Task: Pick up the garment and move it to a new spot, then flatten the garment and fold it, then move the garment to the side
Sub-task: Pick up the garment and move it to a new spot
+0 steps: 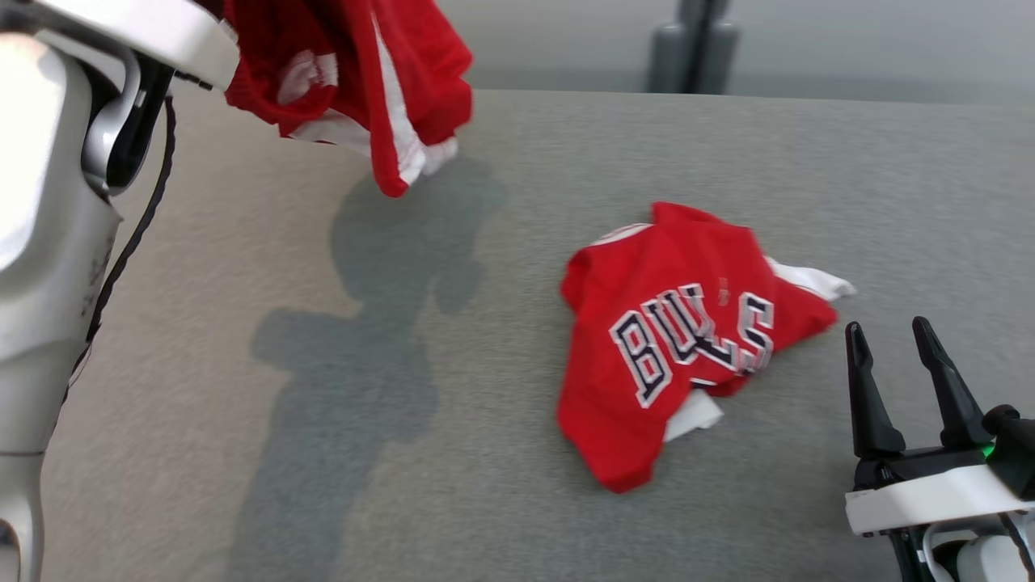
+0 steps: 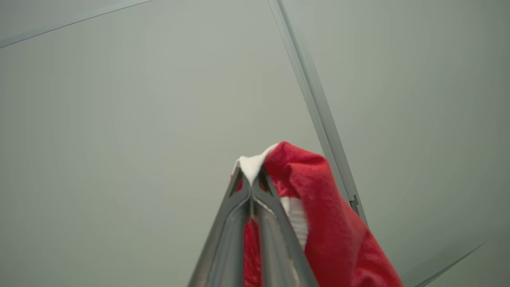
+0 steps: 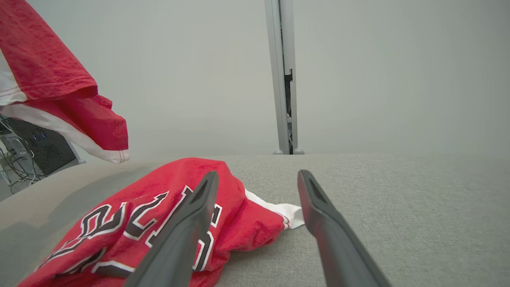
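A red garment with white trim hangs in the air above the table's far left, held up by my raised left arm. In the left wrist view my left gripper is shut on its white and red edge. A crumpled red jersey with "BULLS" lettering lies on the grey table, right of centre. My right gripper stands open just right of the jersey, low over the table, holding nothing. The right wrist view has the jersey at its left finger and the hanging garment at upper left.
The grey cloth-covered table carries the shadow of my arm and the hanging garment. A grey post stands behind the far edge. Dark equipment with cables sits beyond the table's left side.
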Tool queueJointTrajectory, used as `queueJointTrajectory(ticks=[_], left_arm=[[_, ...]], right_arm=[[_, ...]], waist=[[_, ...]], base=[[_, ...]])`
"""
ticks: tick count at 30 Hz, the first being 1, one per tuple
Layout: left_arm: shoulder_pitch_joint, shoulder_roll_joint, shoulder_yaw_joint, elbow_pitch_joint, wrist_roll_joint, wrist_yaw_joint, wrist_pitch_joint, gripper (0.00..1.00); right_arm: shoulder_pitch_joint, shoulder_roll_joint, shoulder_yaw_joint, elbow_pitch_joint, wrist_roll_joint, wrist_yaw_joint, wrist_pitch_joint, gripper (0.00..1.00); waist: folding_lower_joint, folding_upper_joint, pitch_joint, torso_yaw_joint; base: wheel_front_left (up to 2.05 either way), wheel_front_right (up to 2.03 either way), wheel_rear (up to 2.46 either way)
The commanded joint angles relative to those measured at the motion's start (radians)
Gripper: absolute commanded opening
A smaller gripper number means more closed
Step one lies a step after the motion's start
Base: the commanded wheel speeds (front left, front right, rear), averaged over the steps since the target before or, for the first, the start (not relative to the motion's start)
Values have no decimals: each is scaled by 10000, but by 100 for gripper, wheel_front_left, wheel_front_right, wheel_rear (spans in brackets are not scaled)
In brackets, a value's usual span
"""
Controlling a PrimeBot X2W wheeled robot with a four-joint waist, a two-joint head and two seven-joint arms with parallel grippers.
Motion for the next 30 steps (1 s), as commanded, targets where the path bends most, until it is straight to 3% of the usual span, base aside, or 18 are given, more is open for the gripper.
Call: queueJointTrajectory(ticks=[1, 9, 16, 22, 30], left_arm=[[166, 47, 107, -86, -114, 105, -56, 0], [980, 516, 768, -127, -495, 474, -230, 0], [1441, 937, 1416, -44, -772, 640, -299, 0], [1603, 1200, 1826, -24, -849, 592, -318, 0], [2303, 810, 1992, 635, -902, 497, -318, 0]], right_arm=[[58, -147, -45, -110, -49, 20, -53, 100], [118, -596, 110, -751, -181, 20, -51, 100], [175, -814, 237, -1288, -307, 20, 136, 100], [229, -978, 260, -1829, -352, 20, 421, 100], [105, -1137, 213, -2303, -439, 20, 688, 100]], waist=[[0, 0, 240, 894], [0, 0, 493, 2136], [0, 0, 725, 2528], [0, 0, 983, 2427], [0, 0, 1397, 1713]], base=[[0, 0, 0], [0, 0, 0], [0, 0, 0], [0, 0, 0], [0, 0, 0]])
